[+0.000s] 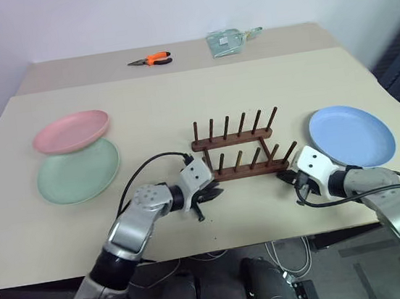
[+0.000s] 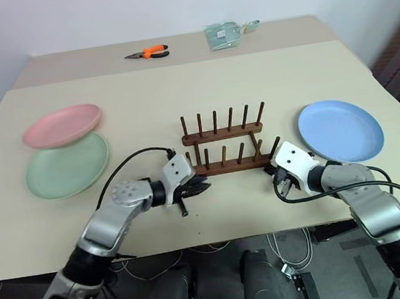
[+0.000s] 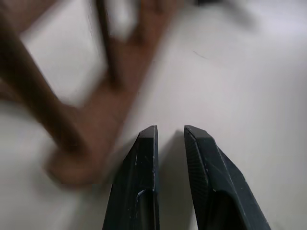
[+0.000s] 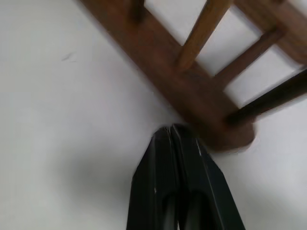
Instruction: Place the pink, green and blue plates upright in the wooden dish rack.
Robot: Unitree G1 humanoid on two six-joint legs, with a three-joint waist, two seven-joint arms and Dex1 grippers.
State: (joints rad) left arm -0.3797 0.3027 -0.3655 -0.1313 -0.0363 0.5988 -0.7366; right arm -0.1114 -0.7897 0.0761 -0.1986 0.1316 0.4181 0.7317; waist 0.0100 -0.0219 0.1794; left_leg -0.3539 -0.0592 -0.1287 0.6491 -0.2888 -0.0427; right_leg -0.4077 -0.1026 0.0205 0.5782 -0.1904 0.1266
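Large beige rectangular surface [image 1: 180, 108] carries all items. Round blue plastic plate [image 1: 351, 135] lies flat at right, nearest right arm. Round pale green plate [image 1: 77, 173] lies flat at left; round pink plate [image 1: 71, 131] rests tilted on its far edge. Small dark brown wooden dish rack [image 1: 240, 147] stands centre, empty, long axis running left-right. Left gripper [image 3: 170, 132] at rack's left end, jaws slightly apart, holding nothing. Right gripper [image 4: 171, 129] at rack's right end, jaws together, tips touching or just short of base rail. Judgement: blue plate falls to right arm.

Green plate [image 1: 77, 173] partly hidden beneath pink plate [image 1: 71, 131] at frame left, wooden dish rack [image 3: 72, 105] blurred and cropped in left wrist view
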